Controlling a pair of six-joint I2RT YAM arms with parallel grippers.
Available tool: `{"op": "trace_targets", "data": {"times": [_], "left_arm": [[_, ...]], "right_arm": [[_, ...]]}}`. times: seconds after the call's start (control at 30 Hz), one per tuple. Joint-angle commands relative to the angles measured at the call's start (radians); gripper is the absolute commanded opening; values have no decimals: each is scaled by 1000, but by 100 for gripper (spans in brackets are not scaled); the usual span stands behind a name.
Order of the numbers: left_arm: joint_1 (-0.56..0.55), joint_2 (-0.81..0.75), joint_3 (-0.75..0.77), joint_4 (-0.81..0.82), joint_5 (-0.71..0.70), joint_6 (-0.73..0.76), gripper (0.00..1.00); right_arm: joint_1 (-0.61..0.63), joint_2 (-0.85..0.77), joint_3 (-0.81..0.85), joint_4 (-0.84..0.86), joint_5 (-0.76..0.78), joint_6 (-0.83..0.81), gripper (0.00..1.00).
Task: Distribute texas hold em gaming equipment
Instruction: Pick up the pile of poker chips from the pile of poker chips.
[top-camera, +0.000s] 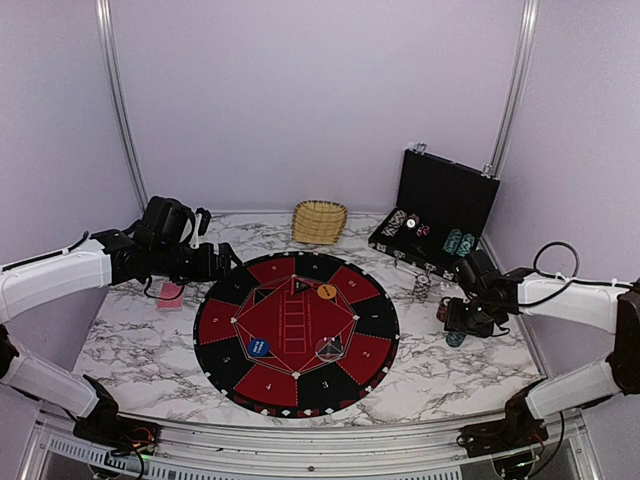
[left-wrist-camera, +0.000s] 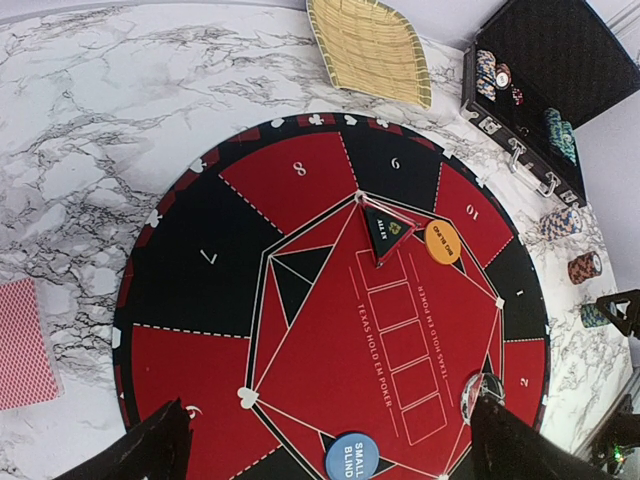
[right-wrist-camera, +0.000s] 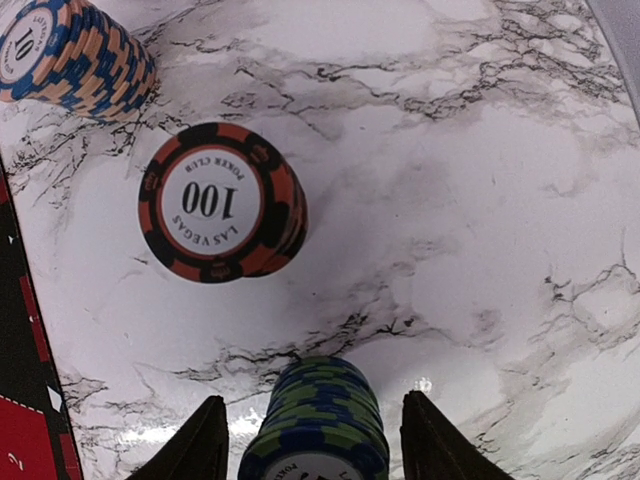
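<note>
Marble tabletop (right-wrist-camera: 470, 180) bears a green-blue chip stack (right-wrist-camera: 318, 425) between right pincer's (right-wrist-camera: 312, 402) jaws.

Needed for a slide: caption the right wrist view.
Right gripper open astride a green-and-blue chip stack on the marble table, with the 100 stack beyond.

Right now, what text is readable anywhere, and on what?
"100", "LAS VEGAS", "POKER CLUB": black-and-orange round chip stack.
"10": blue-and-orange chip stack.
"TEXAS HOLD EM POKER", "8", "10", "1", "2": large round black-and-red mat.
"SMALL BLIND": round blue disc.
"BIG BLIND": round orange disc.
"ALL IN": black triangular marker.
Cut off by frame: green-and-blue chip stack.
</note>
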Motion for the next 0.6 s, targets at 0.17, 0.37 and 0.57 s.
{"op": "trace_targets", "data": {"times": [0.17,0.37,0.57], "left_arm": [[6,-5,18,10,-3,18,99],[6,-6,15,10,-4,19,99],[6,-6,13,11,-4,19,99]], "right_arm": [[-8,6,-9,9,16,17,54],[-7,5,-6,5,14,16,50],[-7,6,-4,0,17,16,46]]}}
